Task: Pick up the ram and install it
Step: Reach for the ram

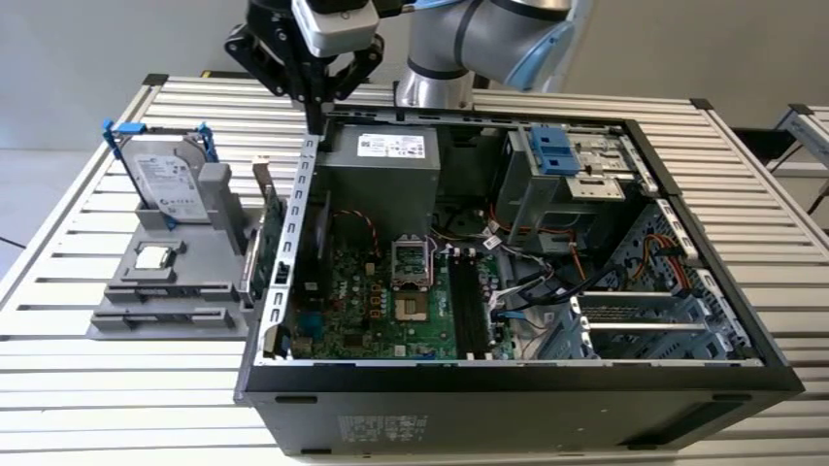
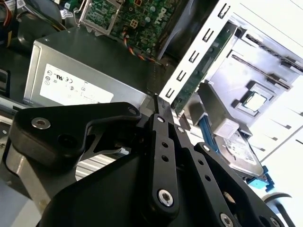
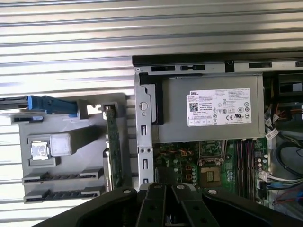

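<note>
The places for the ram are two low, long slots of the grey holder (image 1: 143, 313). The holder lies on the slatted metal table (image 1: 116, 388), on the exterior view's left of the open computer case (image 1: 518, 393). The ram slots are on the near side of the holder in the exterior view, crosswise to the case's perforated side wall (image 1: 306, 194). In the exterior view they run from left to right. In the first wrist view an expansion card is a narrow green strip between the holder and the wall. In the second wrist view part of the card (image 2: 201, 78) shows behind the wall's openings.

In the same holder a hard drive (image 1: 166, 180) with a blue frame stands upright at the far end, and a small square processor chip (image 1: 155, 257) lies flat nearer to the camera.

The black pincer (image 1: 315, 124) points down over the far end of the side wall, near the grey power supply (image 1: 382, 170) inside the case. Its two fingers are clenched together with nothing between them, as the second wrist view also shows (image 2: 160, 101). Whether the tip touches the wall's edge, I cannot tell. The pincer is apart from the ram slots and higher than them.
</note>
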